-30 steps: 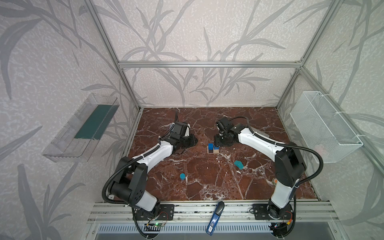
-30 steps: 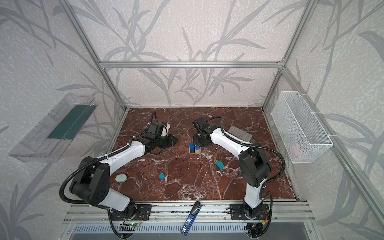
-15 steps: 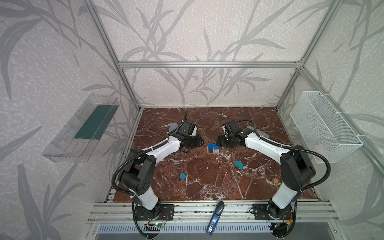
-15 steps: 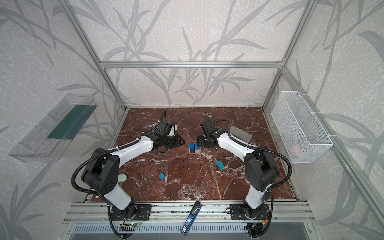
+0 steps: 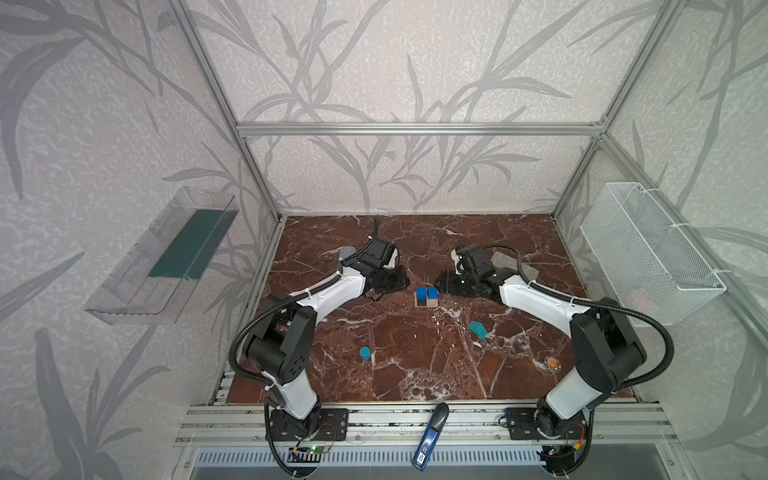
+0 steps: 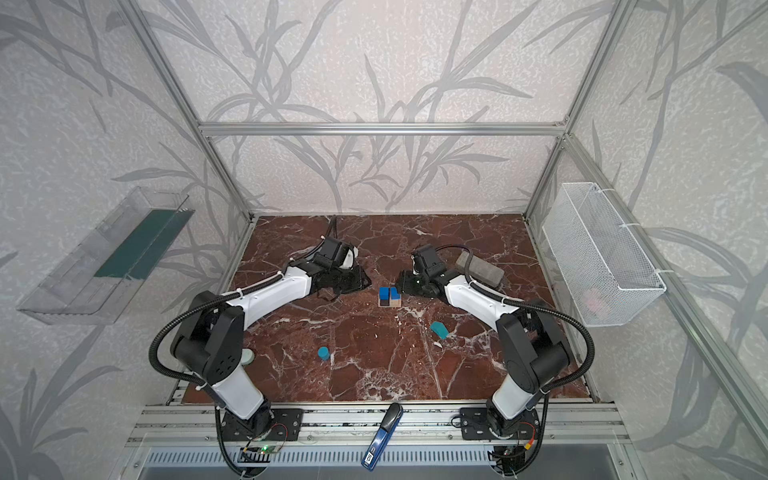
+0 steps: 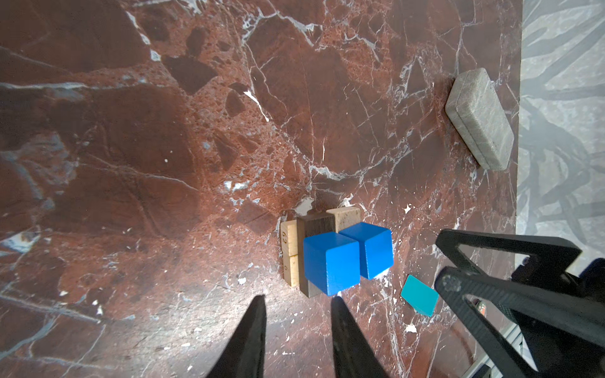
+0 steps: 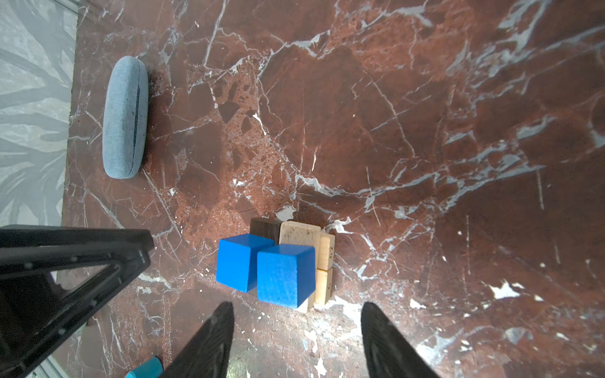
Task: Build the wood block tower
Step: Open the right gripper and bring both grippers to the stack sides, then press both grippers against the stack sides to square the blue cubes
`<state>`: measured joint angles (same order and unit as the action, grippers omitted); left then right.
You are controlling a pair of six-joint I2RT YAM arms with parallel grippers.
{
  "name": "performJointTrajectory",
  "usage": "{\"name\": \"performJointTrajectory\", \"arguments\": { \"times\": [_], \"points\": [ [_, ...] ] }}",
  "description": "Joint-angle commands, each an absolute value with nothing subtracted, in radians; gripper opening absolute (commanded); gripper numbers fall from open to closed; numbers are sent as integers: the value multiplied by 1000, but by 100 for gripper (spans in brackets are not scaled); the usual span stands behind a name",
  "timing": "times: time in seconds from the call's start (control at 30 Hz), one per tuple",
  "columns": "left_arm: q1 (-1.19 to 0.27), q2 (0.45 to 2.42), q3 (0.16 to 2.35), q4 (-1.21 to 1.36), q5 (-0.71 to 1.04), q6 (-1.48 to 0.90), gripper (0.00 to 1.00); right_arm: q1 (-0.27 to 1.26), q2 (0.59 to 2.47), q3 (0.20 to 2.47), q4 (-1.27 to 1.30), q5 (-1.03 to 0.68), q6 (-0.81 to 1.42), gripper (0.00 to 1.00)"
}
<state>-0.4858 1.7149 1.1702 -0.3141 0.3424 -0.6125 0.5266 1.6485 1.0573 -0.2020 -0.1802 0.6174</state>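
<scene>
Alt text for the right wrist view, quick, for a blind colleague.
Two blue cubes sit side by side on a base of pale and dark wood bars, just ahead of the open, empty right tool. A grey-blue case lies farther off.

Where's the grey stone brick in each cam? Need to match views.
In a top view: grey stone brick back right, partly behind the right arm.
In a top view: same spot, more of it showing.
Left wrist: beyond the tower, at the table's far edge.
Right wrist: not in it.
Shared landmark: the blue cubes, in all four.
</scene>
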Motion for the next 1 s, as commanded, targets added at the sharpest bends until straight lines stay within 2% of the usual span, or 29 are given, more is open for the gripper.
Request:
{"name": "performJointTrajectory", "arguments": {
  "times": [0.0,0.77,0.97],
  "points": [
    [-499,1740,1202,-335,339,-608,33,520,1615,1020,-134,-214,632,63],
    [-523,1828,1238,-293,403,-640,30,505,1701,998,-27,-292,694,62],
    [-525,1841,1244,-288,412,-644,29,504,1744,1001,-14,-301,700,59]
  ]
}}
